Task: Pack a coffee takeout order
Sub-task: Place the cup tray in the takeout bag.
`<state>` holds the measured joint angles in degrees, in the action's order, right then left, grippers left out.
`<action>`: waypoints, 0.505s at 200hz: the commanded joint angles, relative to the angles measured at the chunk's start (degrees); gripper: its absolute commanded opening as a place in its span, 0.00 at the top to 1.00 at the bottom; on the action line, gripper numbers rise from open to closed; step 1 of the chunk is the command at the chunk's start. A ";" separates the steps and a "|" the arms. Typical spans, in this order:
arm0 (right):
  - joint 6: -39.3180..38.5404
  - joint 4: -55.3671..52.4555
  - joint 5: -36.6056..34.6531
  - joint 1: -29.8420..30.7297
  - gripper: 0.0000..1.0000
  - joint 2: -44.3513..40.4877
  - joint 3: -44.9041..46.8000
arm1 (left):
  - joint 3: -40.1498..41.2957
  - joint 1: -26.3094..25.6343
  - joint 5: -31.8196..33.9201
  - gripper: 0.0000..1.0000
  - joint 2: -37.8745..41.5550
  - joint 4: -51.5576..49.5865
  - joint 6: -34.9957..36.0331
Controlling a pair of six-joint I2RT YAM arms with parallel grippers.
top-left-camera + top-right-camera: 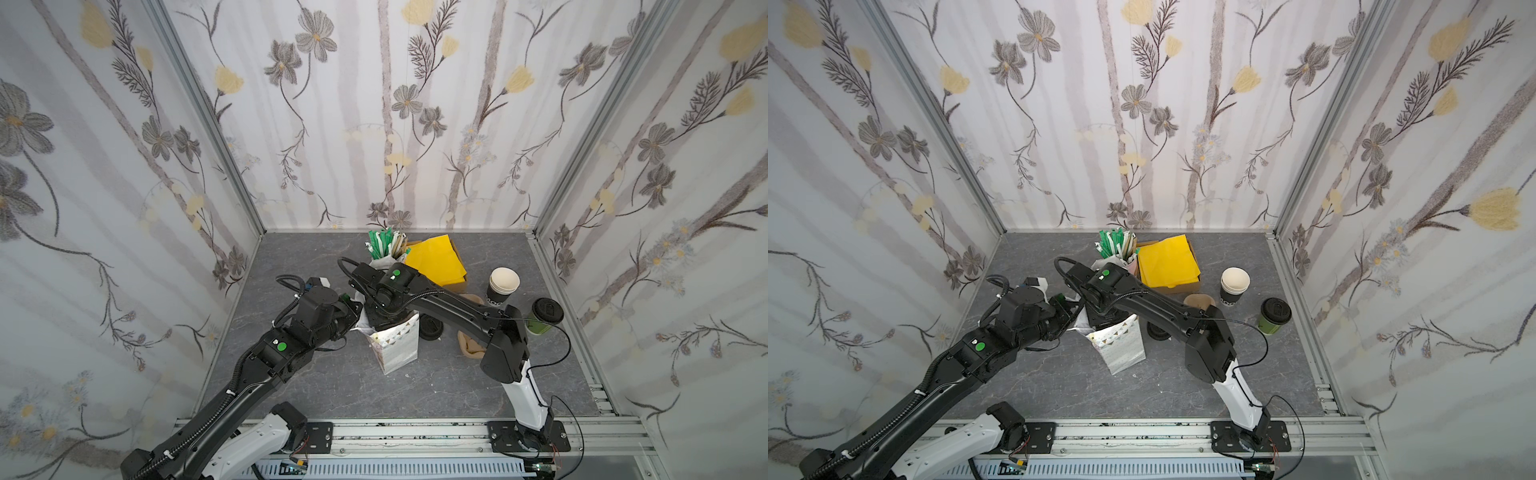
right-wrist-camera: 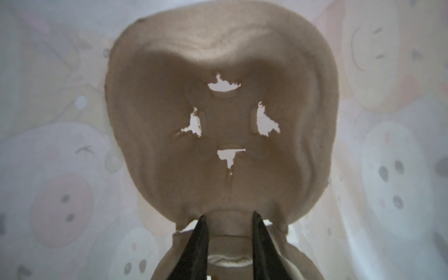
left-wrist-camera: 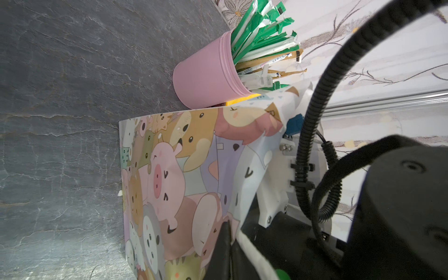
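Presently, the right gripper (image 2: 229,214) is buried inside the paper bag (image 1: 397,345), clenched on the narrow bridge of the pulp carrier (image 2: 223,121). The left gripper (image 3: 226,232) is clamped on the bag's rim. The green cup (image 1: 540,328) is seen upright at three o'clock from the bag in both top views, nearer the right arm. The yellow napkin (image 1: 436,259) lies at one o'clock, the tan sticks (image 1: 400,245) at twelve.
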<state>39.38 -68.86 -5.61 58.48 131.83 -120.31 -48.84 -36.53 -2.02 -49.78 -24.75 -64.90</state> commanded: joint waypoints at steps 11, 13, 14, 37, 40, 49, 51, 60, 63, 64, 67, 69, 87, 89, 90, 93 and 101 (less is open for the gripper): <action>-0.20 4.18 1.73 0.06 0.74 1.15 -0.36 | 0.10 -0.03 -3.18 0.96 1.07 0.23 -0.16; -0.19 4.13 1.73 0.06 0.74 1.15 -0.36 | 0.07 -0.03 -3.21 0.96 1.08 0.23 -0.16; -0.23 4.11 1.69 0.06 0.74 1.15 -0.36 | 0.06 -0.03 -3.28 0.96 1.09 0.28 -0.15; -0.75 3.35 1.65 -0.11 0.74 1.24 -0.36 | 0.12 -0.03 -3.56 0.96 0.88 0.23 -0.42; -0.85 3.26 1.65 -0.12 0.74 1.21 -0.36 | 0.09 -0.03 -3.57 0.96 0.88 0.25 -0.53; -1.09 3.03 1.61 -0.21 0.74 0.97 -0.37 | 0.15 -0.08 -3.15 0.96 0.98 0.24 -0.84; -1.09 2.99 1.62 -0.25 0.74 0.91 -0.36 | 0.15 -0.04 -3.07 0.96 0.99 0.25 -0.95; -1.29 2.65 1.57 -0.45 0.74 0.63 -0.36 | 0.15 -0.03 -2.63 0.96 1.08 0.23 -1.46; -1.33 2.58 1.56 -0.53 0.74 0.50 -0.36 | 0.15 -0.03 -2.54 0.96 1.09 0.23 -1.61; -1.32 2.50 1.56 -0.55 0.74 0.43 -0.36 | 0.15 -0.03 -2.54 0.96 1.09 0.23 -1.62; -1.46 2.38 1.55 -0.60 0.74 0.32 -0.36 | 0.15 -0.03 -2.38 0.96 1.04 0.23 -1.80; -1.53 2.32 1.56 -0.63 0.74 0.24 -0.36 | 0.08 -0.03 -2.27 0.96 1.01 0.23 -1.89; -2.23 1.93 2.29 -1.15 0.74 -0.17 -0.37 | -0.32 -0.04 -2.11 0.97 0.87 0.14 -1.97; -2.27 1.94 2.40 -1.12 0.74 -0.26 -0.36 | -0.36 -0.03 -2.07 0.97 0.88 0.10 -2.02; -2.32 1.96 2.42 -1.19 0.74 -0.30 -0.36 | -0.33 -0.07 -2.09 0.97 0.90 0.08 -2.00; -2.43 1.82 2.66 -1.33 0.74 -0.34 -0.36 | -0.36 -0.06 -2.04 0.97 0.89 0.06 -2.20; -2.71 1.63 2.71 -1.52 0.74 -0.42 -0.37 | -0.47 -0.05 -1.93 0.97 0.95 -0.03 -2.63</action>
<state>37.80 -69.08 -3.44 57.39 132.29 -120.38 -48.77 -36.53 -2.07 -48.86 -25.36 -65.91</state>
